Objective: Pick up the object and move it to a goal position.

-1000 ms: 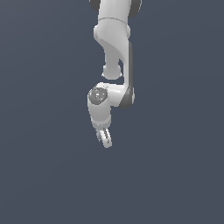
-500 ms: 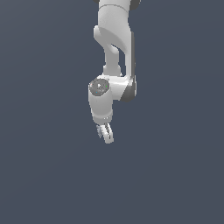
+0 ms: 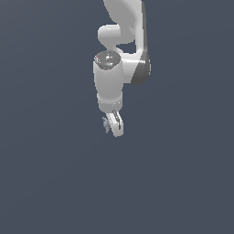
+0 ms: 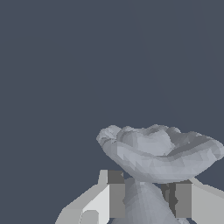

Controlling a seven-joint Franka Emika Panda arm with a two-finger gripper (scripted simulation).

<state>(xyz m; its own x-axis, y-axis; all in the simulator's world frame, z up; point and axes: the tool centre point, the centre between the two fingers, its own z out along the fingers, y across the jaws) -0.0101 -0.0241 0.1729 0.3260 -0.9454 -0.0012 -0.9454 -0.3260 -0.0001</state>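
We are looking at a bare simulated scene rather than any real room: a flat, uniform slate-blue backdrop fills both views, without walls, furniture or a visible floor edge. The smooth white Panda arm (image 3: 119,68) hangs in that blank space, and the pale faceted object (image 4: 159,151) shows the coarse polygon surfaces of rendered geometry.

— What colour is the object (image 4: 159,153)?
— Pale grey-blue, with faceted shading.
— And the gripper (image 3: 114,124)?
— White fingers (image 4: 103,201), darker grey pads; white arm (image 3: 119,55), plain slate backdrop.
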